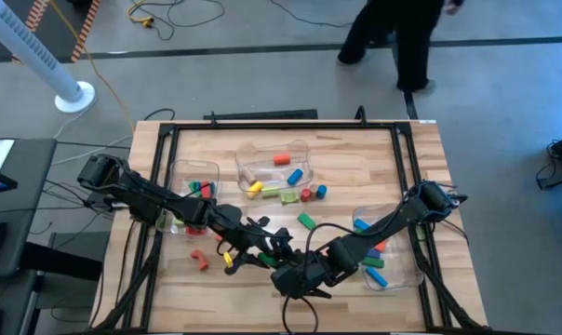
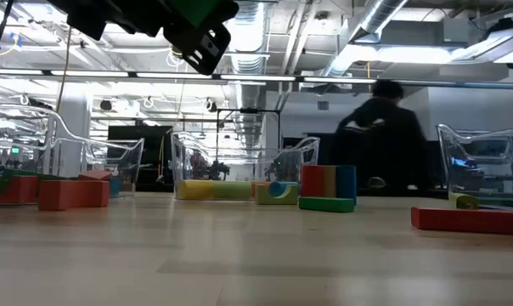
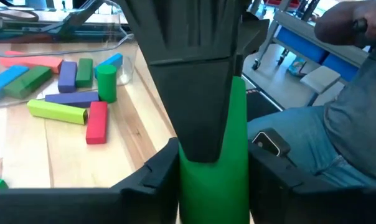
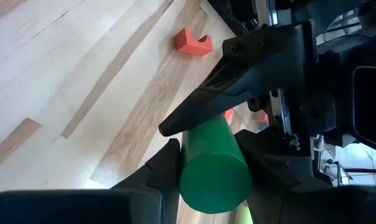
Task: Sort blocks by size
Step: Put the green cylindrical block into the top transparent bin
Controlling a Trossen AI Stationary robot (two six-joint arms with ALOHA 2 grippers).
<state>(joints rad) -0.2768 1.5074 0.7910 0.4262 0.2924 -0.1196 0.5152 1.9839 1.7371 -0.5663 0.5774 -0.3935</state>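
A green cylinder block (image 3: 214, 180) is held in the air between both grippers, above the table's near middle. It also shows in the right wrist view (image 4: 214, 169) and in the low view (image 2: 197, 10). My left gripper (image 1: 260, 244) and my right gripper (image 1: 287, 266) meet there, each shut on the cylinder. Other blocks lie loose on the table: a green one (image 1: 306, 221), red and blue ones (image 1: 311, 193), and an orange arch (image 1: 199, 261). More blocks lie in three clear bins. My left gripper pinches the green cylinder's round sides (image 3: 238, 186) between its two fingers, which lie along it. The cylinder is lifted clear of the table. My right gripper pinches the cylinder's round sides near its other end (image 4: 194, 163) between its two fingers, coming from the opposite side. A left finger (image 4: 238, 74) lies along the cylinder's top.
Clear bins stand at the left (image 1: 174, 177), far middle (image 1: 248, 154) and right (image 1: 407, 270), each with blocks. Red, yellow-green and purple bars (image 3: 96, 121) lie by the right bin. A person (image 1: 402, 37) is beyond the far edge; another person's leg (image 3: 350, 130) is near the table.
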